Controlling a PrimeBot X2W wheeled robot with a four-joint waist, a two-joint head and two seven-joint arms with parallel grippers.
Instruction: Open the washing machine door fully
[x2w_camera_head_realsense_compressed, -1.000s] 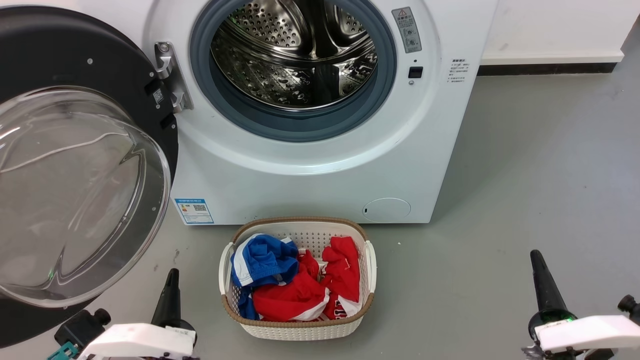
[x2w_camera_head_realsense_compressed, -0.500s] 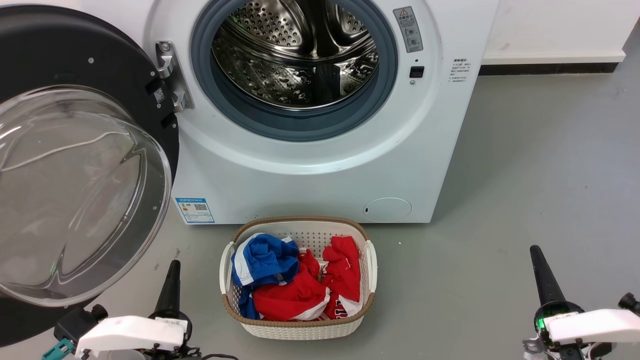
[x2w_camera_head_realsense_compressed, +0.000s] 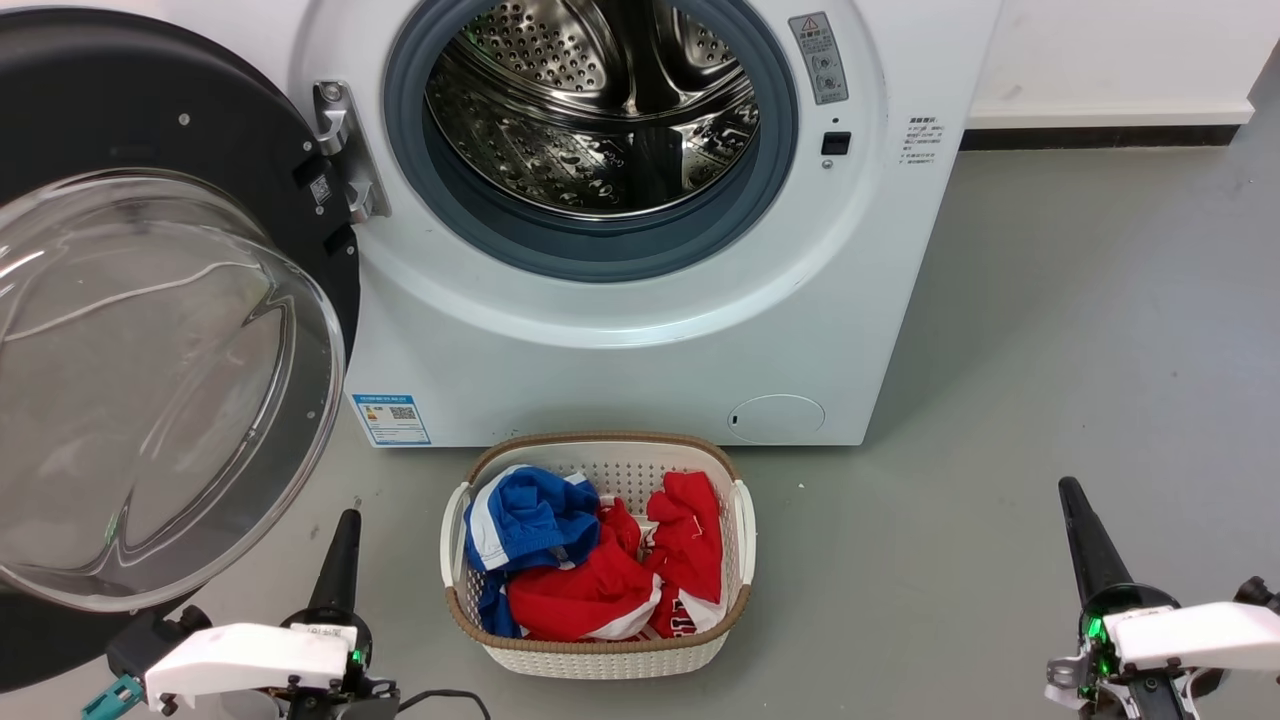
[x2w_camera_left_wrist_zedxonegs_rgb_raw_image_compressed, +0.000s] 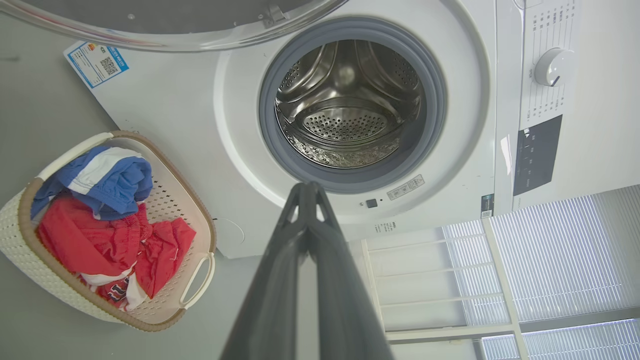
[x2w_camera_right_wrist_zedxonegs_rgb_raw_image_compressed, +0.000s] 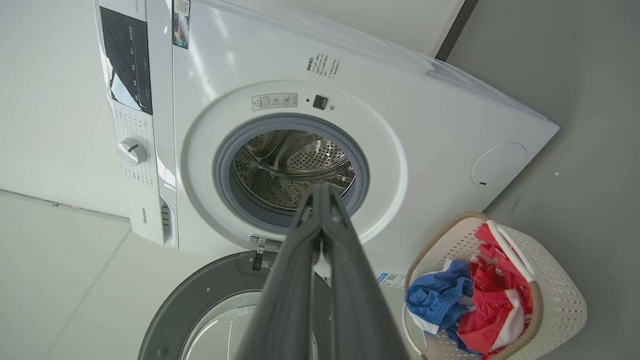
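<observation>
Left of the head view: the washing machine door (x2w_camera_head_realsense_compressed: 170, 340), a large round glossy black disc with a bulging clear glass bowl at its centre. It stands swung wide out on its metal hinge (x2w_camera_head_realsense_compressed: 345, 160), inner face toward the camera.

Beside it is the washing machine (x2w_camera_head_realsense_compressed: 620, 340), a white boxy front-loader. Its perforated steel drum (x2w_camera_head_realsense_compressed: 590, 110) lies exposed inside a grey rubber ring (x2w_camera_head_realsense_compressed: 600, 255). A blue label sticker (x2w_camera_head_realsense_compressed: 391, 419) sits low left on the front, a small round flap (x2w_camera_head_realsense_compressed: 776, 418) low right.

On the grey floor (x2w_camera_head_realsense_compressed: 1050, 350), just before the machine, is a white woven laundry basket (x2w_camera_head_realsense_compressed: 600, 660) with a brown rim, holding red and blue clothes (x2w_camera_head_realsense_compressed: 590, 590).

Left gripper (x2w_camera_head_realsense_compressed: 347, 525): low left, near the door's lower edge but apart from it. Its two dark fingers are pressed together on nothing (the left wrist view shows the tips meeting).

Right gripper (x2w_camera_head_realsense_compressed: 1068, 495): low right, well apart from machine and basket, fingers likewise pressed together and empty.
</observation>
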